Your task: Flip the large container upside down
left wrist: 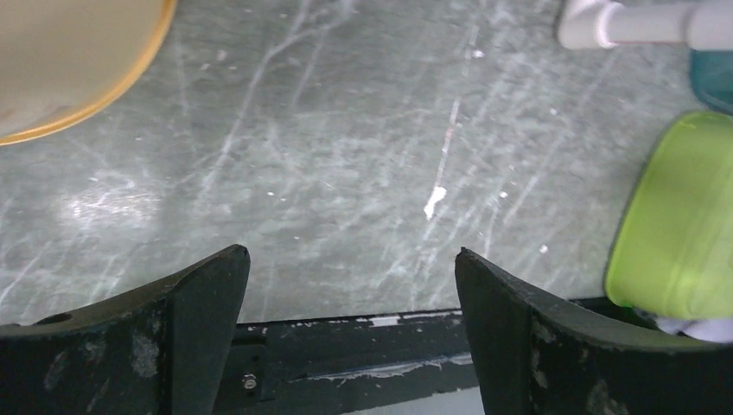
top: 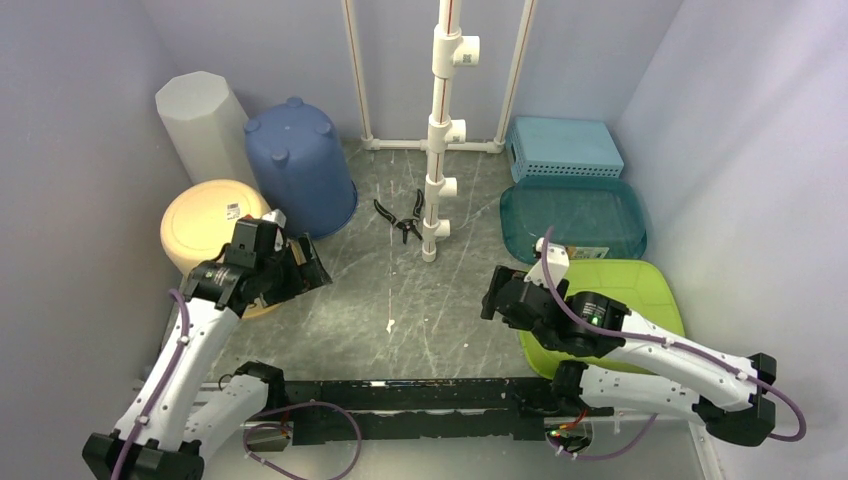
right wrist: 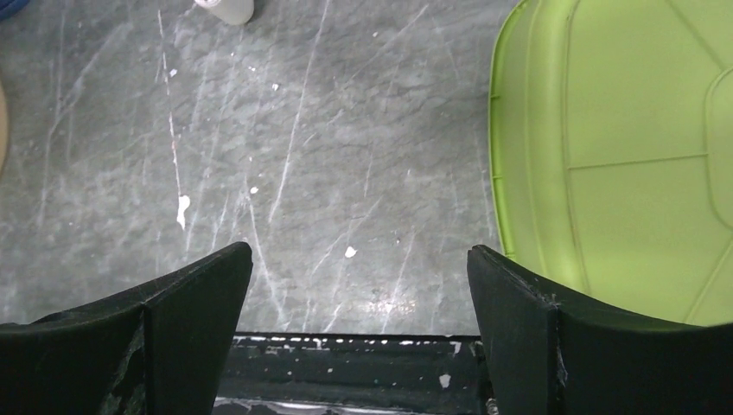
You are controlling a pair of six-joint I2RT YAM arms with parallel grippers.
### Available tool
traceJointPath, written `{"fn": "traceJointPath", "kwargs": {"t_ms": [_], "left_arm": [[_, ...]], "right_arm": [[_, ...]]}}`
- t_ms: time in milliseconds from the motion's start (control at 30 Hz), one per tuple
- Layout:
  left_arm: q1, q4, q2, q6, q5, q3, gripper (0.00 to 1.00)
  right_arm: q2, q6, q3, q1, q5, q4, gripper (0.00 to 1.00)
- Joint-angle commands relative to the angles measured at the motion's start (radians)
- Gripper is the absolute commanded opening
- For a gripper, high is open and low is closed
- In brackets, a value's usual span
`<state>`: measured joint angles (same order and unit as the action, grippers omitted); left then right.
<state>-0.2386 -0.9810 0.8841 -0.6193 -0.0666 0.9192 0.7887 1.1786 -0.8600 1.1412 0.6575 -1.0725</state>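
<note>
Both spread and empty: right claw (right wrist: 359, 257) just beside the green container (right wrist: 622, 130), left claw (left wrist: 353, 258) well apart.

The left gripper (top: 312, 265) is hovering over the grey table (top: 400, 320), just beside the cream round container (top: 205, 225), which is showing a label on its upper face. The right gripper (top: 492, 296) is hovering just beside the lime green container (top: 640, 290). A blue bucket (top: 300, 165) is standing inverted next to a white octagonal bin (top: 200, 115). Black pliers (top: 400, 218) are lying near the white PVC post (top: 440, 150). A teal tray (top: 575, 218) is sitting between a teal perforated basket (top: 563, 147) and the lime green container.
</note>
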Motion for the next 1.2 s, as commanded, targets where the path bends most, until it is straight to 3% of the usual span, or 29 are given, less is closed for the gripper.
{"fn": "traceJointPath", "kwargs": {"t_ms": [0, 233, 333, 467, 667, 800, 1067, 1167], "left_arm": [[0.004, 0.049, -0.047, 0.022, -0.165, 0.011, 0.94], [0.004, 0.107, -0.037, -0.014, -0.313, 0.031, 0.94], [0.004, 0.159, -0.040, -0.028, -0.349, -0.004, 0.94], [-0.020, 0.223, -0.015, -0.033, -0.434, 0.002, 0.94], [-0.213, 0.189, 0.052, -0.023, -0.214, 0.129, 0.94], [-0.277, 0.158, 0.108, -0.013, -0.129, 0.217, 0.94], [-0.287, 0.101, 0.110, 0.012, -0.012, 0.311, 0.93], [-0.288, 0.005, 0.128, 0.023, 0.089, 0.395, 0.94]], "right_arm": [[0.041, -0.097, -0.090, -0.022, 0.080, -0.036, 0.99], [0.057, -0.281, -0.132, -0.138, 0.072, 0.023, 0.99], [0.091, -0.418, -0.131, -0.326, 0.024, 0.064, 1.00], [0.143, -0.577, -0.170, -0.580, -0.181, 0.137, 1.00], [0.208, -0.676, -0.233, -0.793, -0.441, 0.227, 1.00], [0.258, -0.700, -0.274, -0.851, -0.558, 0.236, 0.99], [0.220, -0.679, -0.283, -0.854, -0.504, 0.225, 0.99], [0.207, -0.674, -0.285, -0.855, -0.511, 0.224, 1.00]]}}
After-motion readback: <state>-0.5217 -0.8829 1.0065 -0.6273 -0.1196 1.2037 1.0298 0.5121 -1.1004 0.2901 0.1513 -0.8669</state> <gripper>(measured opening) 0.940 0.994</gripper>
